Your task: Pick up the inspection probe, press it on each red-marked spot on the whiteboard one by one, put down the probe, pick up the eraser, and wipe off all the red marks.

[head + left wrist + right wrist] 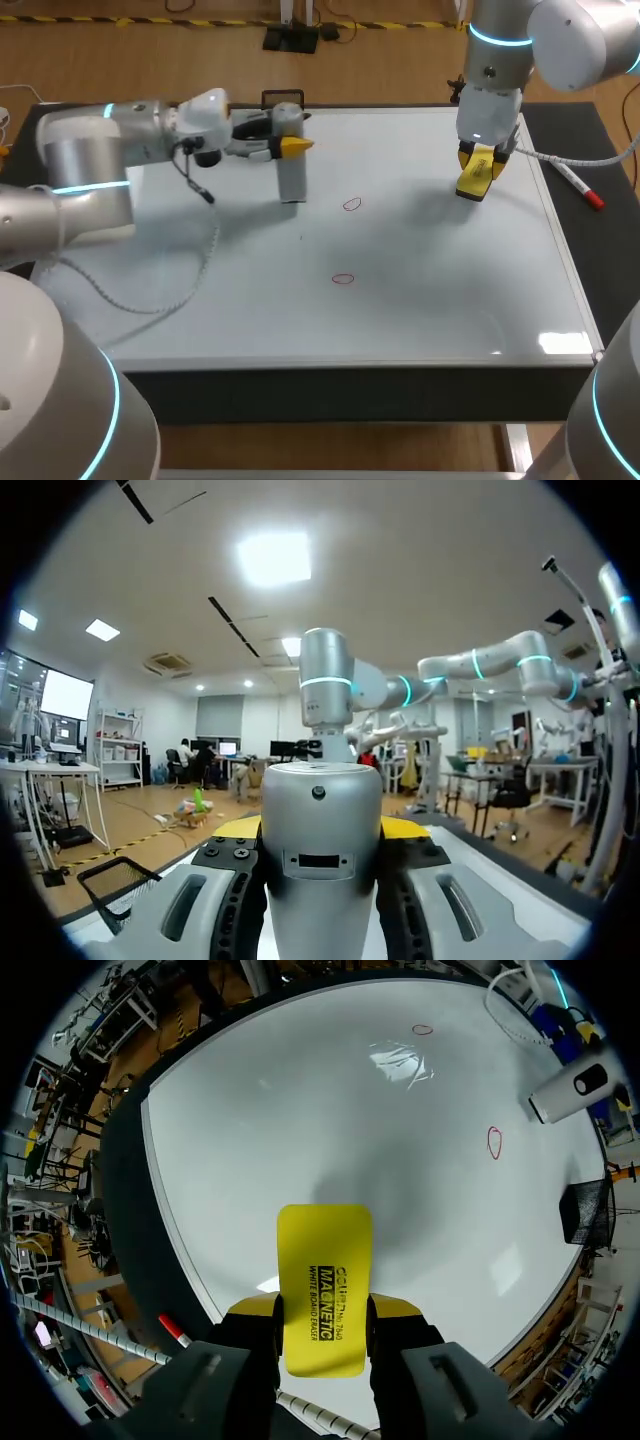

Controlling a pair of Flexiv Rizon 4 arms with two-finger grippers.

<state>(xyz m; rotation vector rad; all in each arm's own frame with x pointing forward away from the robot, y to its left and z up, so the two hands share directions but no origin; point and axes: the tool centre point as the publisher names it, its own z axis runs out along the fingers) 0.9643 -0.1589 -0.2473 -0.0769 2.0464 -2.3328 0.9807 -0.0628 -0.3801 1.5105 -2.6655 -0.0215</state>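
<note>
Left fingers (292,147) closed on inspection probe (290,178). Probe upright, lower end at or just above whiteboard (430,290), near far edge. Right fingers (478,172) gripped yellow eraser (323,1290) above board's far right part. Two red marks unwiped: first mark (351,204) near probe, toward near edge; second mark (343,279) nearer that edge. Left arm nearer both. No obstacle seen between. Marker pen (581,188) on worktop by board's right edge.
</note>
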